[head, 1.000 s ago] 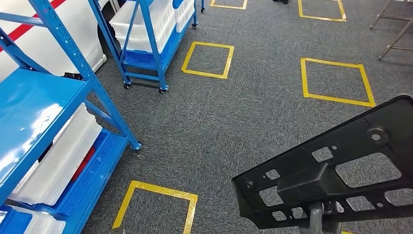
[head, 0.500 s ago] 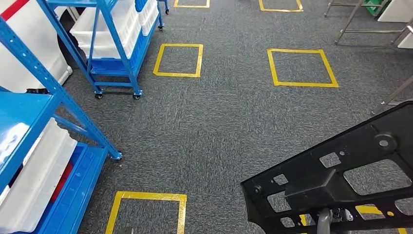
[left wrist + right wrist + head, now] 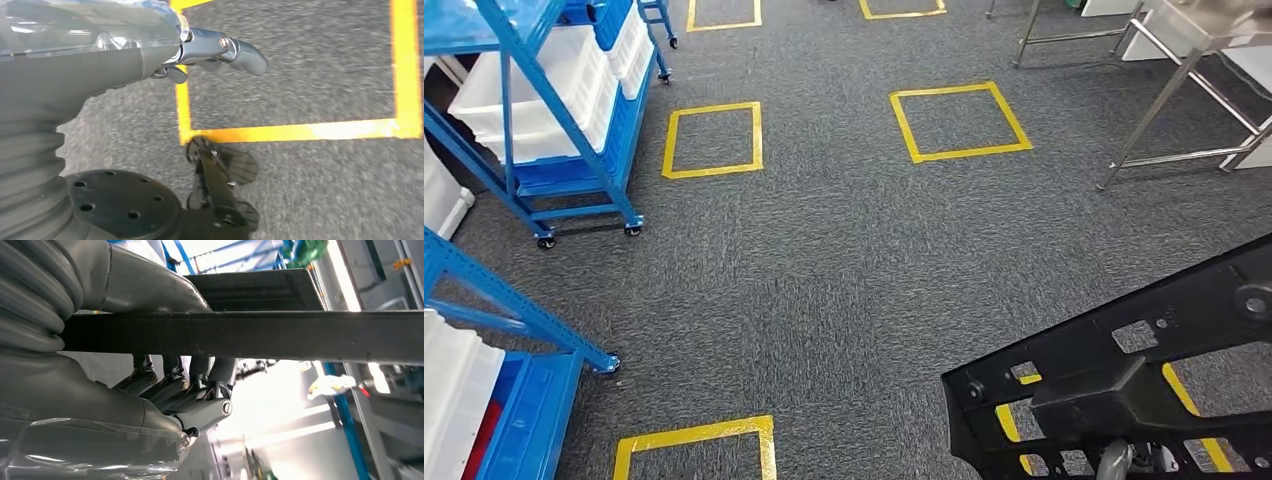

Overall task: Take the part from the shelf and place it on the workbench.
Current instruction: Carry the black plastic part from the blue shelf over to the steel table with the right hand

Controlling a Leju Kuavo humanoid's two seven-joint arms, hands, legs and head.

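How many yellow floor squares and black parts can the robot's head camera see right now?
Yellow squares: 6 (2 whole, 4 cut off or partly hidden)
Part: 1
Total: 7

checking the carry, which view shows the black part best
The head view: the black perforated part shows its face, cut-outs and outline. The right wrist view gives just its edge, with the right hand gripping it. The left wrist view looks at carpet.
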